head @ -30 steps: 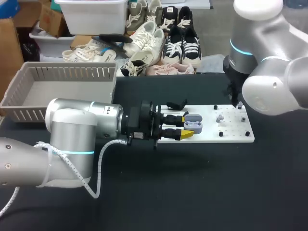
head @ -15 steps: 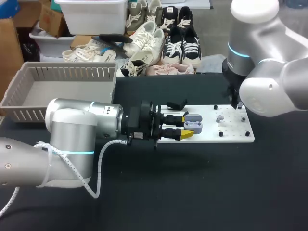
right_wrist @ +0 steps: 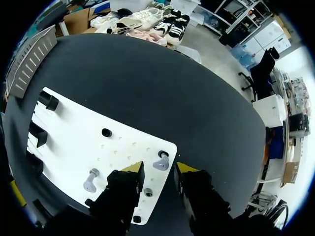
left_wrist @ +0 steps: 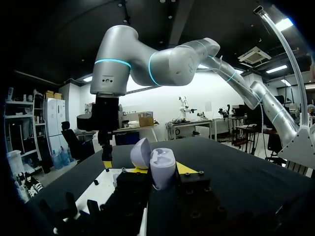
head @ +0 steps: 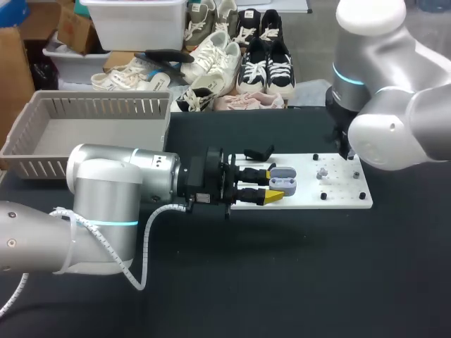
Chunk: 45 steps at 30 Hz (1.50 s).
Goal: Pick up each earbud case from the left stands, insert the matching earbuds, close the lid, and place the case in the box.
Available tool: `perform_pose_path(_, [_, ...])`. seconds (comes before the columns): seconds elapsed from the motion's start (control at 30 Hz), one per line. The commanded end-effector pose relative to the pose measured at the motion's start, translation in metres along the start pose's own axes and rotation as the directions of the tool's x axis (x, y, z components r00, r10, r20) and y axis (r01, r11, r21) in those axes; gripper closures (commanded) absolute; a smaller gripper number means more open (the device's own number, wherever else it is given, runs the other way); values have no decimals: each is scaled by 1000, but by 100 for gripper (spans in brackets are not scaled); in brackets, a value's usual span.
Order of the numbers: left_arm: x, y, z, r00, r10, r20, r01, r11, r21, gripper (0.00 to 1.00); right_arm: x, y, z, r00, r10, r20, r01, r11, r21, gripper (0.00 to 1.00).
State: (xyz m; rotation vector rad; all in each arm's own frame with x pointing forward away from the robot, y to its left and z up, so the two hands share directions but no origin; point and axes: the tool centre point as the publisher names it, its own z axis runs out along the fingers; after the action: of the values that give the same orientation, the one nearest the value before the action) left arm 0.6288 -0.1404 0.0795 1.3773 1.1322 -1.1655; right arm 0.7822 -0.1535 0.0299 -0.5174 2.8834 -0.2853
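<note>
Left gripper (head: pixel 273 184): clamped on the small lavender-grey plastic earbud case (head: pixel 282 180), one yellow tip against each side of the body. The lid is hinged open and stands up just past the tips. The case hangs over the near end of the flat white perforated board (head: pixel 338 193). An open-ended black bracket stand (head: pixel 258 153) sits just beside the gripper on the far side.

Right gripper (right_wrist: pixel 158 172): pointing down at the other end of the same board, well apart from the case. The fingers are parted with a narrow gap and hold nothing. A small lavender earbud (right_wrist: pixel 161 161) stands on the board between the yellow tips and just ahead of them. The tips appear to clear it on both sides, but the angle is tight, so contact is not certain. A second lavender earbud (right_wrist: pixel 90 180) stands off to one side of the fingers, apart from the first. A round black peg (right_wrist: pixel 106 132) is farther ahead on the board.

The grey slatted plastic basket (head: pixel 84 134) sits back alongside the left arm, well apart from the case.
</note>
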Motion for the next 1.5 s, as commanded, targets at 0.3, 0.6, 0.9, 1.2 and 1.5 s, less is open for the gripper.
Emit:
perform_pose_path(0.3, [1,1,0,1000,0,2,0,1000,1,100,-1,0,5,1000,9,-3,-9,1000,15,65])
perform_pose_path(0.6, [1,1,0,1000,0,2,0,1000,1,100,-1,-3,8,1000,13,-7,-13,1000,19,69])
perform_pose_path(0.9, [1,1,0,1000,0,2,0,1000,1,100,0,-3,10,1000,15,-12,-15,1000,15,73])
perform_pose_path(1.2, [1,1,0,1000,0,2,0,1000,1,100,0,-2,14,1000,11,-19,-11,1000,13,91])
perform_pose_path(1.5, [1,1,0,1000,0,2,0,1000,1,100,0,-1,15,1000,8,-22,-8,1000,10,100])
